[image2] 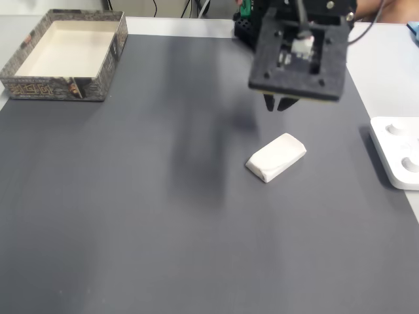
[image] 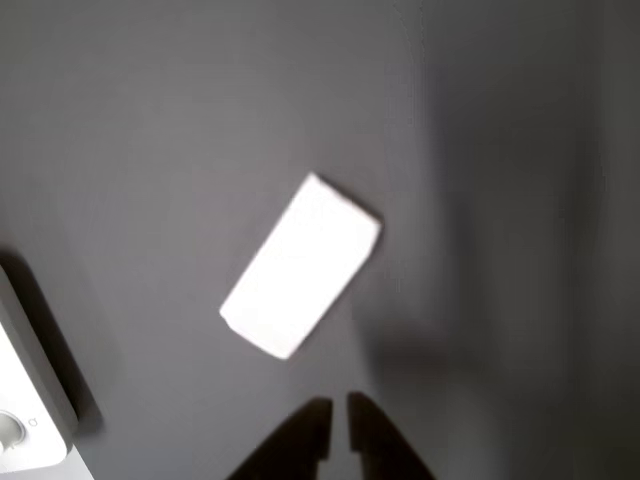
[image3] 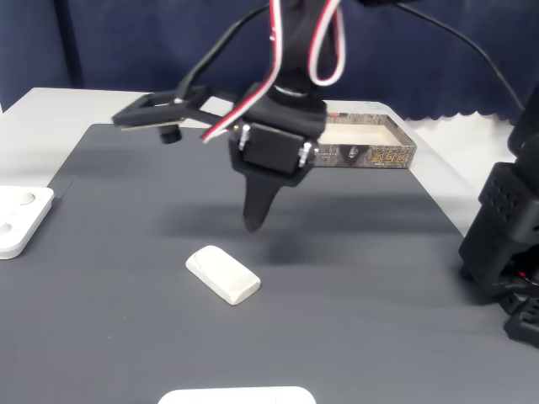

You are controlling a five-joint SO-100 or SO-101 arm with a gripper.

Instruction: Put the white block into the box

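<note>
The white block [image: 300, 265] lies flat and askew on the dark grey mat, also seen in both fixed views [image2: 276, 157] [image3: 223, 273]. My gripper [image2: 278, 103] hovers above the mat just beyond the block, apart from it. Its two dark fingertips [image: 338, 425] sit almost together with only a thin slit between them and hold nothing. From the side the gripper [image3: 255, 220] tapers to a single point above and behind the block. The box [image2: 52, 88] stands open at the mat's far left corner, its patterned wall [image3: 370, 156] showing behind the arm.
A flat white device [image2: 396, 154] lies off the mat's right edge, and shows at the left in the other fixed view [image3: 17, 219] and at the lower left in the other view [image: 25, 410]. A black arm base [image3: 505, 244] stands at the right. Another white object [image3: 236, 396] sits at the near edge.
</note>
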